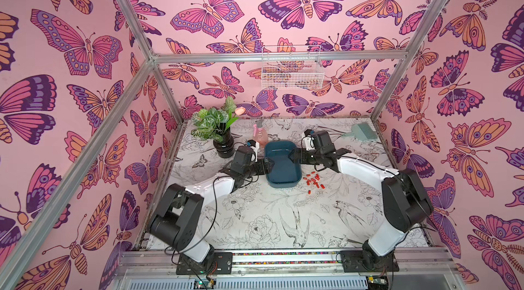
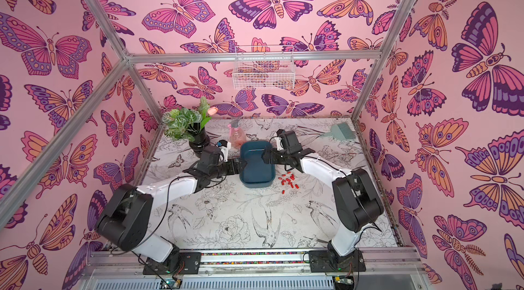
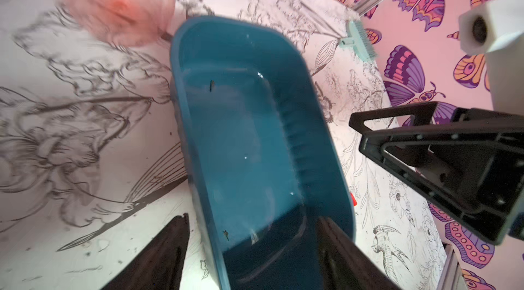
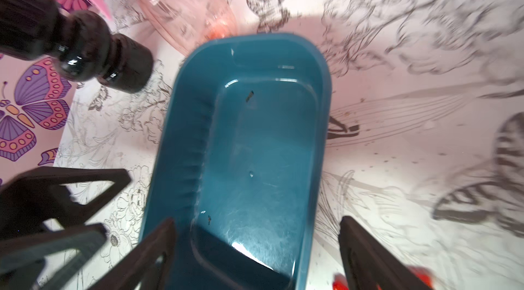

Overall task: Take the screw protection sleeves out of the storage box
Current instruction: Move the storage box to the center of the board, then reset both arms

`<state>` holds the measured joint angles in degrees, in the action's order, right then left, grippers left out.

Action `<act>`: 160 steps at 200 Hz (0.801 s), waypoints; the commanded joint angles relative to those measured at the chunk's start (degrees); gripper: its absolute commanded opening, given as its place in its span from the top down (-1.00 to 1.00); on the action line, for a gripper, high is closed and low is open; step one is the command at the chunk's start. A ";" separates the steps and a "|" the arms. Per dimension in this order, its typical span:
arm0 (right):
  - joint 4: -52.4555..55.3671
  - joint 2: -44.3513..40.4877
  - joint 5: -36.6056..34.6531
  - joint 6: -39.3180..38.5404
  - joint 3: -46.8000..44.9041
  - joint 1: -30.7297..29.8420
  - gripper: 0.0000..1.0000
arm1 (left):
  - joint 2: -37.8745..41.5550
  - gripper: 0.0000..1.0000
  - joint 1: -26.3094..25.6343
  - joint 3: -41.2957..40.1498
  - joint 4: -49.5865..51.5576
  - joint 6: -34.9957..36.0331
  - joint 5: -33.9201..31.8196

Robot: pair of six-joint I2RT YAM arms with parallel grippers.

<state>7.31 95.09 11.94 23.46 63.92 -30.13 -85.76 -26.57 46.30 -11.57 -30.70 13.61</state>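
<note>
The storage box [image 1: 281, 162] [image 2: 255, 166] is a dark teal tray standing flat mid-table, with no sleeves inside it [image 3: 241, 132] [image 4: 255, 146]. Several red screw protection sleeves [image 1: 313, 181] [image 2: 289, 181] lie scattered on the table by its front right corner. My left gripper [image 1: 268, 165] [image 3: 255, 249] is open at the box's left rim, one finger [image 3: 173, 246] outside and the other over the inside. My right gripper [image 1: 292, 156] [image 4: 258, 251] is open at the right rim, straddling the wall, its outer finger [image 4: 368, 257] next to a red sleeve [image 4: 338, 284].
A black vase [image 1: 224, 146] with a leafy plant stands behind the left gripper. A pink spray bottle [image 1: 261, 132] sits just behind the box. A pale teal brush [image 1: 364, 131] lies at the back right. A white wire basket [image 1: 292, 70] hangs on the back wall.
</note>
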 commanded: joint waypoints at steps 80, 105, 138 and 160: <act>-1.44 -29.91 -20.70 -5.97 -20.80 1.61 -0.97 | 32.25 -0.54 4.32 -12.57 15.55 9.25 -24.74; 2.43 -33.33 -29.00 -7.91 -21.43 1.71 -0.97 | 36.93 -0.53 5.20 -14.79 17.67 11.61 -31.52; 1.44 -35.31 -32.55 -11.77 -24.78 5.60 -0.97 | 38.52 -0.56 6.44 -19.34 12.57 18.80 -42.10; -6.56 -37.82 -32.11 -12.93 -31.08 9.72 -0.97 | 36.05 -0.65 7.41 -22.99 3.07 24.64 -46.56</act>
<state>6.50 59.33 -17.06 13.45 38.20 -23.68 -47.75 -20.12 27.00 0.34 -14.39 -23.79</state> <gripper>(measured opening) 0.986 0.807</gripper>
